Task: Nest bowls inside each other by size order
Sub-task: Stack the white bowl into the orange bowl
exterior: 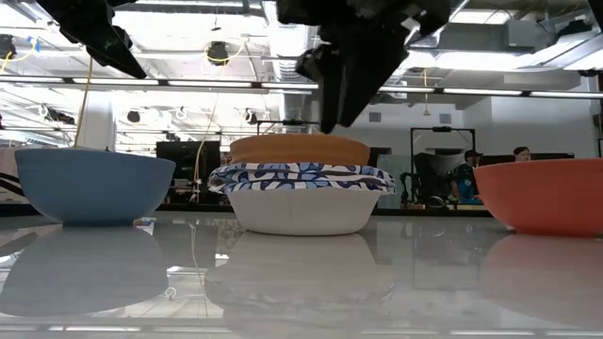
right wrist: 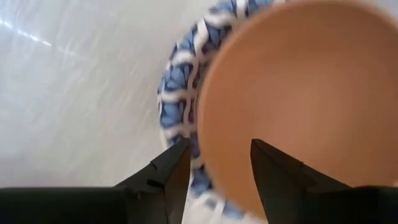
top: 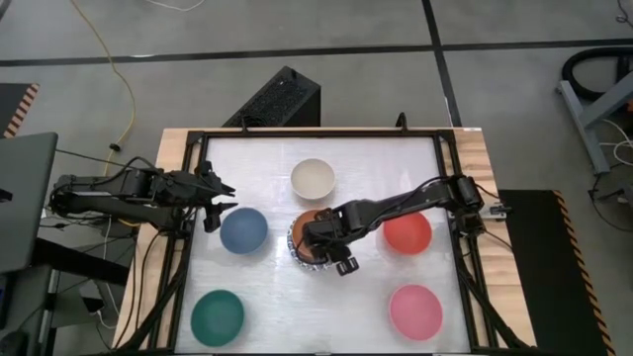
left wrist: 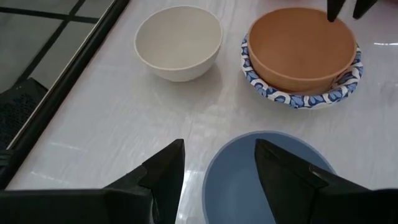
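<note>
orange bowl (left wrist: 301,53): upright, nested in patterned bowl (left wrist: 297,98) | right hand (top: 334,259): above, parted, empty

Lab (open ceiling, strip lights (exterior: 236,85), framed table (top: 178,148)).

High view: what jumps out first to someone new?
The orange bowl nested in the blue-and-white patterned bowl at the table's middle, with the right tool open just over its rim. Around it sit single plain bowls: cream behind, slate-blue to the left under the open left tool, red to the right, dark green and pink at the front corners.
</note>
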`<state>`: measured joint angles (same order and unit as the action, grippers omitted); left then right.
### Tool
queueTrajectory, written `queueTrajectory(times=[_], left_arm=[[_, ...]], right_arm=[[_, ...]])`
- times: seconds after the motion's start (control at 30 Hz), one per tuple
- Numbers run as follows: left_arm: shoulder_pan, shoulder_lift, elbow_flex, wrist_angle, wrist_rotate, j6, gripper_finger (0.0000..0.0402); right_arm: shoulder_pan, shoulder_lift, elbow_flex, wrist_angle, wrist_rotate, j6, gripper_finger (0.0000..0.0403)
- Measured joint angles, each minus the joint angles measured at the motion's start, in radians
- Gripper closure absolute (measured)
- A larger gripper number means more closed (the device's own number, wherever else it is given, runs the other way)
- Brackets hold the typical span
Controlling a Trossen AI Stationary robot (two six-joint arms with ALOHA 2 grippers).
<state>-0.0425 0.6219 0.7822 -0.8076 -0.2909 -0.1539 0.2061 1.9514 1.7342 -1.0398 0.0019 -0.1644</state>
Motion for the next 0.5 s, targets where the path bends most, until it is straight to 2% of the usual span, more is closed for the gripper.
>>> queueTrajectory(times=[0.2, 0.5], left_arm=[[0.0, 0.0, 0.0, -0.007, 0.0, 0.0, 0.0216], [0.0, 0.0, 0.0, -0.007, 0.01, -0.004, 0.0216]], right_arm=[[-0.014, 0.0, 0.016, -0.196, -0.007, 0.334, 0.0214], [0.029, -0.003, 0.016, -0.469, -0.002, 0.58, 0.0214]])
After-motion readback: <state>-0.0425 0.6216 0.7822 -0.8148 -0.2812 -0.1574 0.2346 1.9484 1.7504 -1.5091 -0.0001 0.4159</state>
